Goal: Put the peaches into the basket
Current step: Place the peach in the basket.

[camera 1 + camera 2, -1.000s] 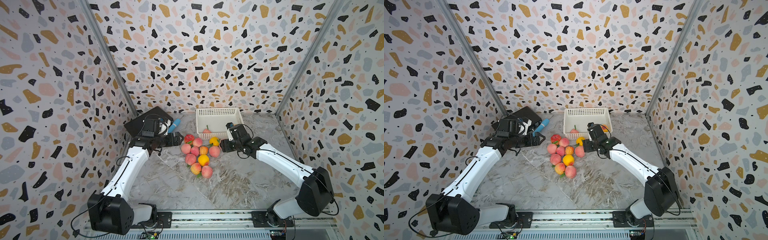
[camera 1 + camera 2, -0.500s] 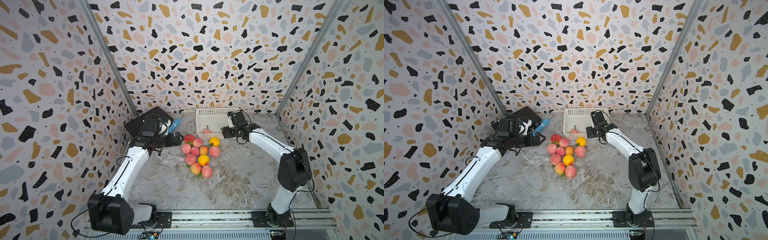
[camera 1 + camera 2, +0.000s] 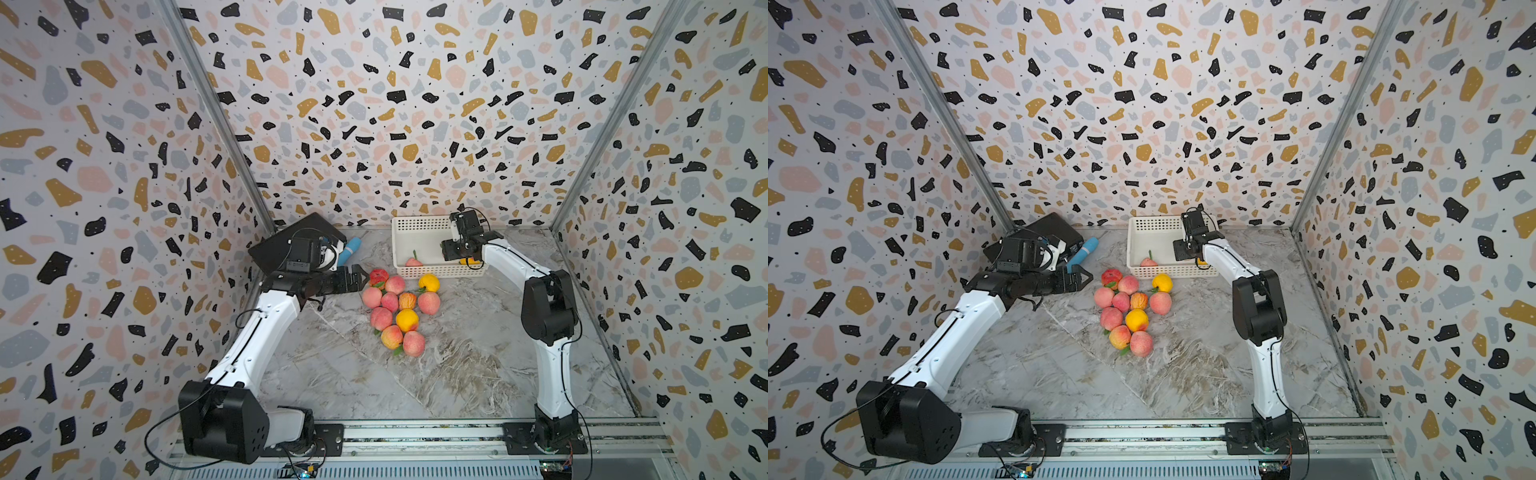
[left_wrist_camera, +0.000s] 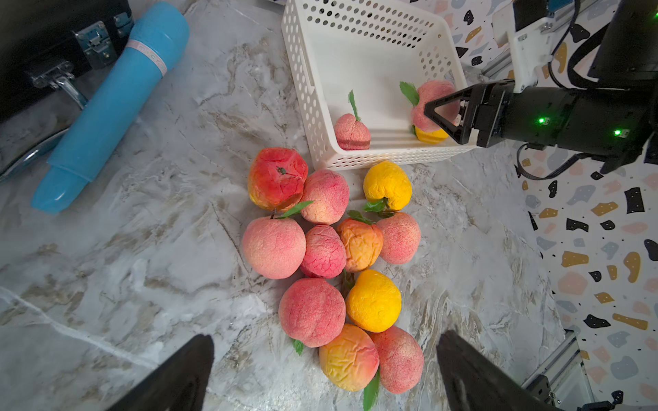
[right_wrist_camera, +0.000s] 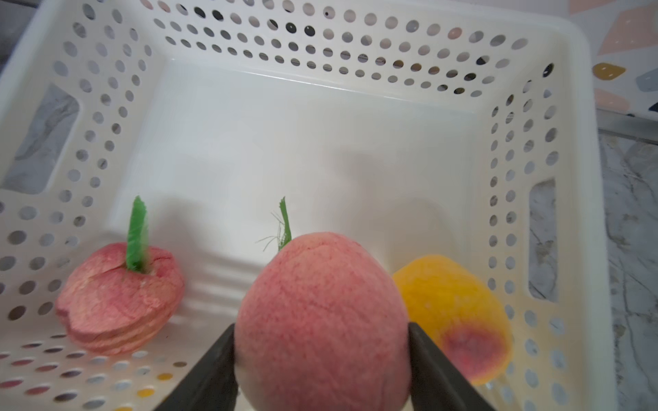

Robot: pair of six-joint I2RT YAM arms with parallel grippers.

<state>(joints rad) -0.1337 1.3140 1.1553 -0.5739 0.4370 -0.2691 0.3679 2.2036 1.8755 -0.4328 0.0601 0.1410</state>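
1. Marble-patterned tabletop [image 3: 457,374], with terrazzo-print walls [image 3: 395,104] on three sides.
2. One pink peach [image 5: 320,302] is clamped by the right gripper [image 5: 321,327] and held over the interior of the white basket [image 5: 249,39].
3. The basket floor carries a squashed pink peach [image 5: 117,306] and a yellow peach [image 5: 452,302].
4. Eleven loose peaches [image 4: 311,311] cluster on the tabletop just in front of the basket.
5. Left gripper [image 3: 361,279] is spread wide and empty, beside that cluster.
6. Blue cylinder [image 4: 114,103] and black case [image 4: 53,35] lie side by side in the far left corner.
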